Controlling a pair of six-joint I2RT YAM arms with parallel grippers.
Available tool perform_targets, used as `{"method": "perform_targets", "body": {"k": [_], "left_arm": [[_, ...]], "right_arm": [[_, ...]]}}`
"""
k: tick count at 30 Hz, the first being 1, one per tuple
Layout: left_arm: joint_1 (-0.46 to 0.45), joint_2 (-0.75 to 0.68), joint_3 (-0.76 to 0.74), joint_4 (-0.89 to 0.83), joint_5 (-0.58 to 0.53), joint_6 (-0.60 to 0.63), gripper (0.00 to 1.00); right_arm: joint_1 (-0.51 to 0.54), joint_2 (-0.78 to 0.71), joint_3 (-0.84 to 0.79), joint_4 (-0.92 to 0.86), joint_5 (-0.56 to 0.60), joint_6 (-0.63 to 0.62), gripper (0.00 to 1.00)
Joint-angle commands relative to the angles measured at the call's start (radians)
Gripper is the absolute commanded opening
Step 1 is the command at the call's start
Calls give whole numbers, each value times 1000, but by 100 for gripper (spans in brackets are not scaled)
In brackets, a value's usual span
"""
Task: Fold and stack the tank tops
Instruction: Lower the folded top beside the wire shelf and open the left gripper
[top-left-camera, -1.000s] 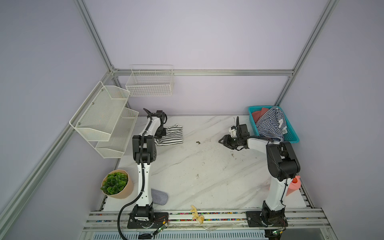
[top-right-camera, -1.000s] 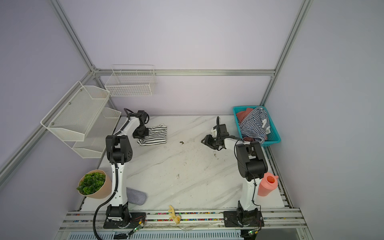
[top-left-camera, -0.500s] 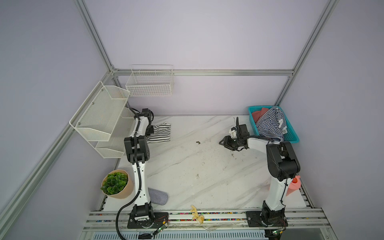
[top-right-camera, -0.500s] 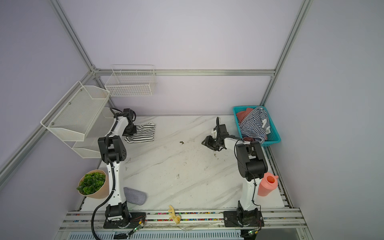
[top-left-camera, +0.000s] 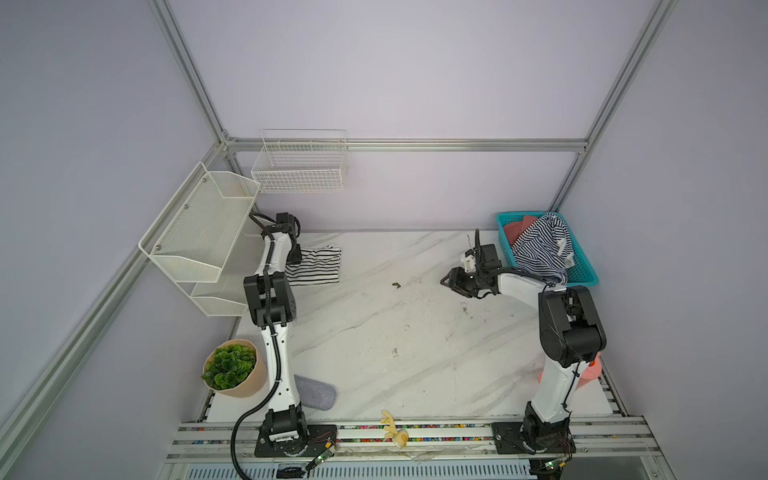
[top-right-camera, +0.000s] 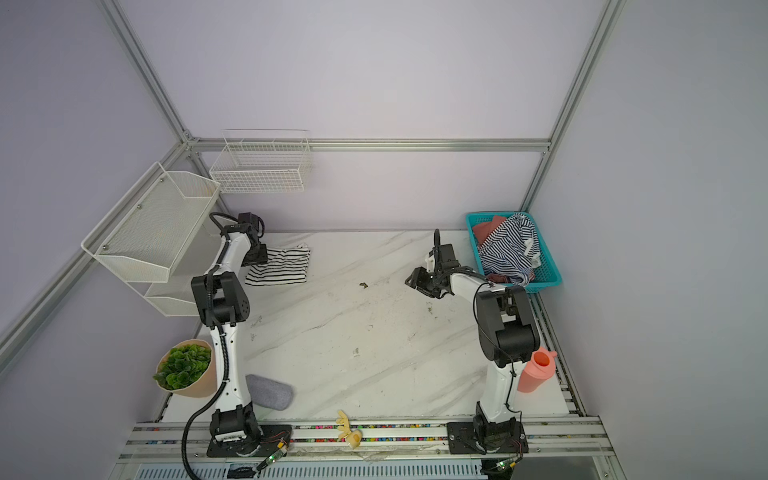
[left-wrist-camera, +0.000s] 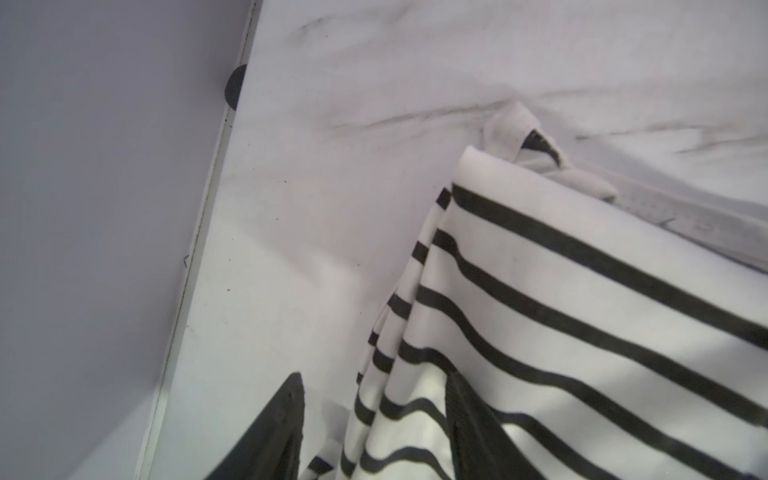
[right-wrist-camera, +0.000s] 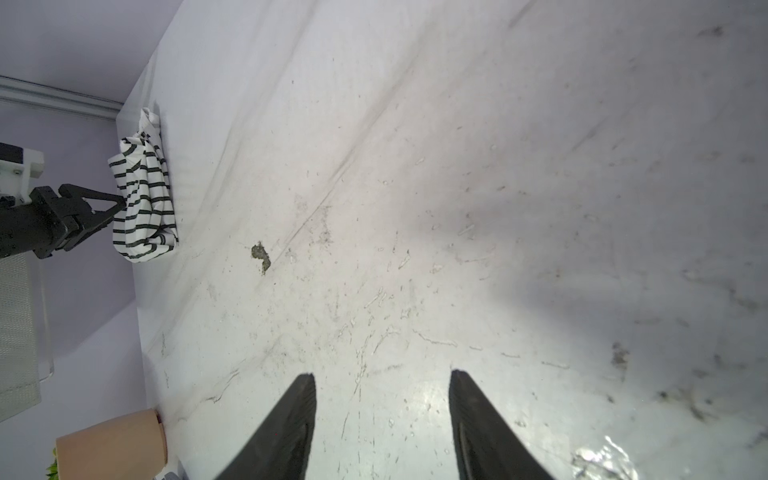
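Left gripper (left-wrist-camera: 374, 386), jaws apart, straddles one edge of the folded white tank top (top-left-camera: 316, 266) with wide black stripes, which lies at the far left corner of the marble table (top-left-camera: 395, 332). Right gripper (right-wrist-camera: 382, 374), jaws likewise apart and empty, hovers over bare tabletop near the teal basket (top-left-camera: 582, 274), in which the navy-striped tank top (top-left-camera: 540, 249) lies heaped.
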Motion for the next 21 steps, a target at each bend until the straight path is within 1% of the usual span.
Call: {"method": "perform_targets", "body": {"k": [1, 3, 5, 10, 13, 17, 21], "left_arm": [[-15, -183, -12, 79, 22, -43, 56], [-31, -226, -45, 93, 35, -77, 56], [-48, -255, -66, 95, 40, -86, 56], [-88, -296, -156, 96, 87, -115, 57], [-98, -296, -222, 90, 111, -147, 57], [-99, -275, -299, 88, 203, -170, 57], [-99, -243, -329, 76, 243, -218, 57]], "right_arm": [[5, -28, -17, -1, 12, 12, 55], [7, -32, -22, 4, 8, 11, 55], [8, -35, -28, 9, 5, 11, 55], [7, -43, -53, 23, -2, 6, 55], [8, -45, -68, 32, -12, 4, 55], [7, -49, -80, 36, -22, -6, 55], [8, -48, -88, 37, -24, -14, 55]]}}
